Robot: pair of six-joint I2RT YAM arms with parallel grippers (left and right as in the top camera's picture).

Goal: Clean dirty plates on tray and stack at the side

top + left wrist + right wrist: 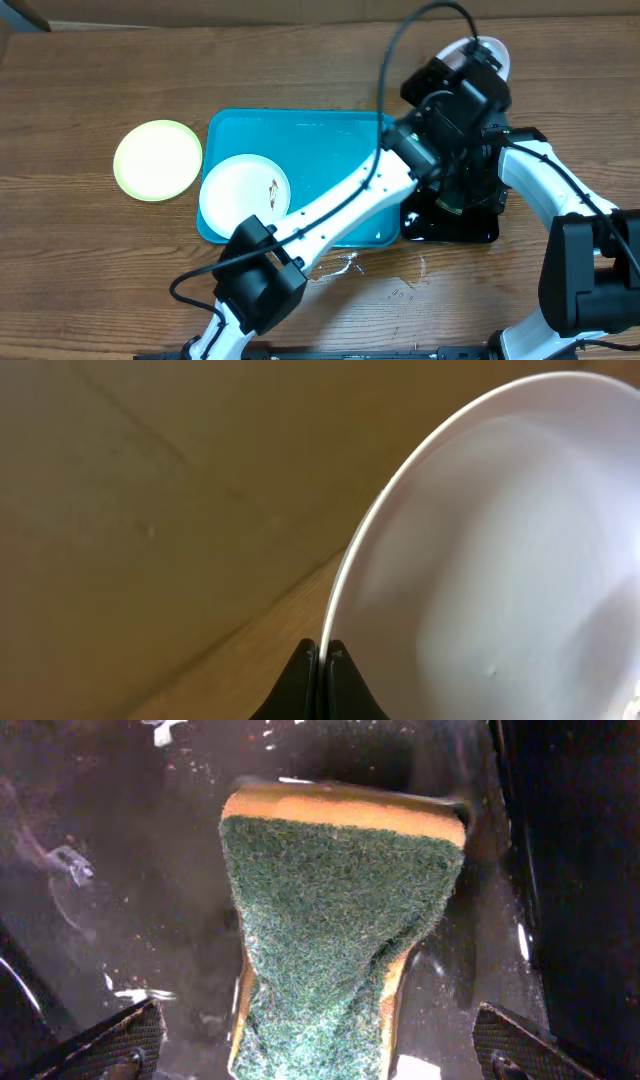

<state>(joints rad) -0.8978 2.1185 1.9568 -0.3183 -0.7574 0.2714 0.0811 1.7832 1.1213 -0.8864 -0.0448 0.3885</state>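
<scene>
My left gripper was clenched on the rim of a white plate, its two dark fingers pressed tight together with the thin edge caught between them. From overhead that arm reached diagonally across the turquoise tray to a spot past the tray's far right corner, and only a sliver of the held plate showed behind the wrist, tipped up rather than lying flat. A second white plate, marked with a few small brown smears near its middle, lay flat in the tray's near left corner. The yellow-green plate sat on the wooden table just left of the tray, apart from its rim as far as I could tell. My right gripper hung above the small black tray, which stood just right of the turquoise one; its fingers were spread wide and grasped nothing. Between them, touching neither, a sponge lay on the wet black surface, green scouring side up over a yellow-orange foam body, pinched narrower at the end nearer the camera. White flecks and streaks of liquid dotted the black tray around it. A few wet marks glistened on the table in front of the turquoise tray.
</scene>
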